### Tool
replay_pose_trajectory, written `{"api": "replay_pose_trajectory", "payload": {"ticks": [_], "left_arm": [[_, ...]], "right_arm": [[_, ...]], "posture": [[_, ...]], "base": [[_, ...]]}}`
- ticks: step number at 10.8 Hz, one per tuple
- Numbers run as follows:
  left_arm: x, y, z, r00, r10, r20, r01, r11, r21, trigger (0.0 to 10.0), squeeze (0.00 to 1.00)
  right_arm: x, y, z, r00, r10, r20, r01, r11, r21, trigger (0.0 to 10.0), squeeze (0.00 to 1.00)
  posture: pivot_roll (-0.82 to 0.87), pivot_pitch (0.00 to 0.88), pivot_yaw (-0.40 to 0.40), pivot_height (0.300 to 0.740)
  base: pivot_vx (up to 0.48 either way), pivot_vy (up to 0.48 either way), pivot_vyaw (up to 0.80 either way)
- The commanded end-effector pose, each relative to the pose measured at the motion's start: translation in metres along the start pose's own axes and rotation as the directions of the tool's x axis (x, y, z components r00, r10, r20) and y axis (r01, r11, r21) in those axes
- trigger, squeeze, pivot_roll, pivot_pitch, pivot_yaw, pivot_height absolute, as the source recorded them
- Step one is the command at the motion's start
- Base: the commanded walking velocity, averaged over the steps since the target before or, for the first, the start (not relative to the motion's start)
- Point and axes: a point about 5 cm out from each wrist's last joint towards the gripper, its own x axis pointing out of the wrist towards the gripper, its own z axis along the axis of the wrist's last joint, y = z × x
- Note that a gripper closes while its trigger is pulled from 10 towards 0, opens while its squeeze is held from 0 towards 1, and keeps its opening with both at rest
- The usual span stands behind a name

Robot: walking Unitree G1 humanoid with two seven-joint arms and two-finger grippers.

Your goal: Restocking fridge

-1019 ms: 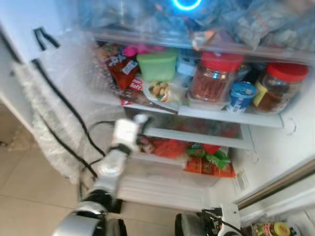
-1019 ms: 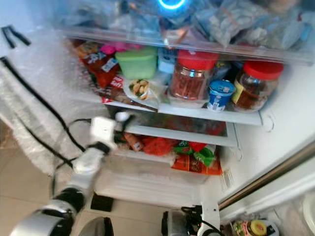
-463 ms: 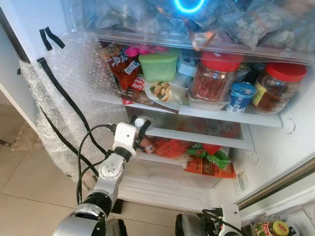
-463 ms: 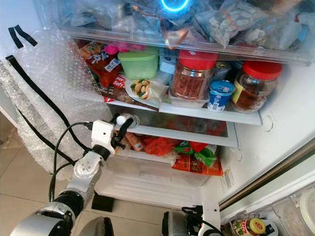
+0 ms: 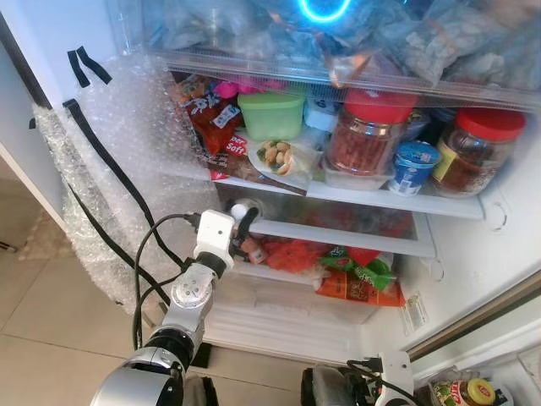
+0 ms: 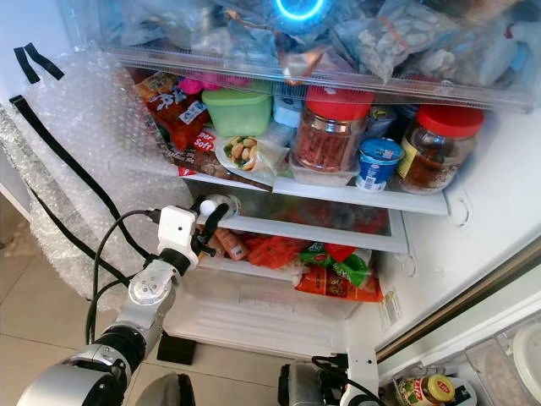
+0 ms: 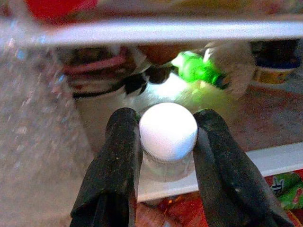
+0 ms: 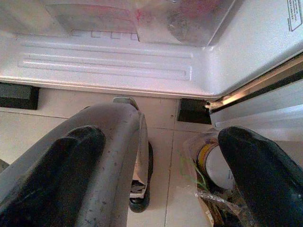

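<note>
left claw (image 7: 168, 142): clamped on a small clear jar with white cap (image 7: 168, 131), one black finger either side of the neck just under the cap.
jar position: at the front lip of the fridge's lower glass shelf (image 5: 338, 233), left end, below the main shelf (image 5: 363, 196).
left arm pose: silver forearm rises from bottom left toward the fridge, white wrist block (image 5: 215, 237) just short of the shelf edge, black cables looping off it.
right claw (image 8: 161, 161): hangs low near the floor, fingers spread wide apart, nothing between them.
wrist-only detail: left wrist view shows the grip on the jar close up, plus a green packet (image 7: 199, 71) behind it; right wrist view shows the fridge's white base and tiled floor (image 8: 161, 113).
head-only detail: whole fridge interior — green-lidded tub (image 5: 270, 114), two red-lidded jars (image 5: 368, 131) (image 5: 482, 148), blue-lidded yoghurt cup (image 5: 414, 165), nut packet (image 5: 275, 156), red and green snack bags (image 5: 355, 275) on the lower level.
writing: "soft" legible on a red packet (image 5: 232, 145); other labels too small to read.
door side: bubble wrap (image 5: 118, 169) held with black tape strips.
</note>
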Motion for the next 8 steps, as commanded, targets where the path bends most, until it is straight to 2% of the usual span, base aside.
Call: {"api": "replay_pose_trajectory", "payload": {"ticks": [1,2,4,5,6,8], "left_arm": [[-0.018,0.002,-0.03,0.985,0.035,-0.17,-0.041,0.999,-0.034,10.0,0.0],[-0.018,0.007,-0.03,0.981,0.077,-0.176,-0.09,0.994,-0.065,10.0,0.0],[-0.012,0.012,-0.024,0.982,0.106,-0.156,-0.125,0.985,-0.121,10.0,0.0],[-0.008,0.016,-0.023,0.974,0.133,-0.181,-0.16,0.977,-0.141,10.0,0.0],[-0.008,0.016,-0.027,0.967,0.121,-0.226,-0.158,0.975,-0.156,10.0,0.0],[-0.012,0.01,-0.04,0.934,0.076,-0.348,-0.123,0.986,-0.115,10.0,0.0]], "right_arm": [[-0.01,-0.006,-0.035,0.992,-0.016,-0.124,0.018,1.0,0.014,10.0,0.0],[-0.01,-0.006,-0.035,0.992,-0.015,-0.126,0.017,1.0,0.015,10.0,0.0],[-0.01,-0.006,-0.035,0.992,-0.013,-0.127,0.015,1.0,0.012,10.0,0.0],[-0.01,-0.005,-0.035,0.992,-0.012,-0.126,0.014,1.0,0.011,10.0,0.0],[-0.01,-0.005,-0.035,0.992,-0.012,-0.126,0.014,1.0,0.011,10.0,0.0],[-0.009,-0.005,-0.035,0.992,-0.013,-0.126,0.014,1.0,0.012,10.0,0.0]], "posture": [[-0.24,0.132,-0.055,0.636],[-0.24,0.132,-0.054,0.636],[-0.24,0.132,-0.055,0.636],[-0.24,0.13,-0.053,0.636],[-0.24,0.128,-0.053,0.636],[-0.24,0.126,-0.051,0.636]], "base": [[0.0,0.0,0.0],[0.0,0.0,0.0],[0.0,0.0,0.0],[0.0,0.0,0.0],[0.0,0.0,0.0],[0.0,0.0,0.0]]}}
